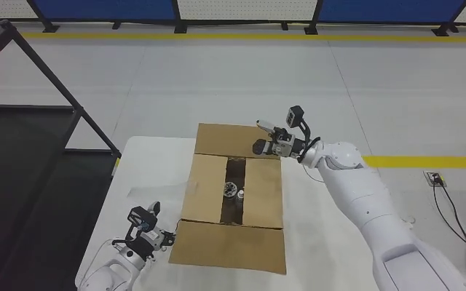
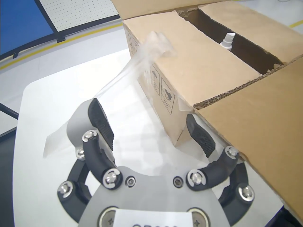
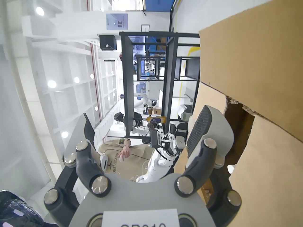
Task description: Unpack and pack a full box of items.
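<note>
Left hand (image 2: 142, 111) beside box (image 2: 201, 72), white table (image 2: 59, 95), floor (image 1: 218, 80)

A white surface (image 1: 145, 171) with rounded corners carries one brown cardboard box (image 1: 261, 190), its top flaps partly open with a dark gap between them.

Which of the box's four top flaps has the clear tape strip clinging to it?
The folded-down flap on the left gripper's side. The tape stretches from its outer edge toward that gripper's finger. The other folded flap lies beyond the gap.
</note>
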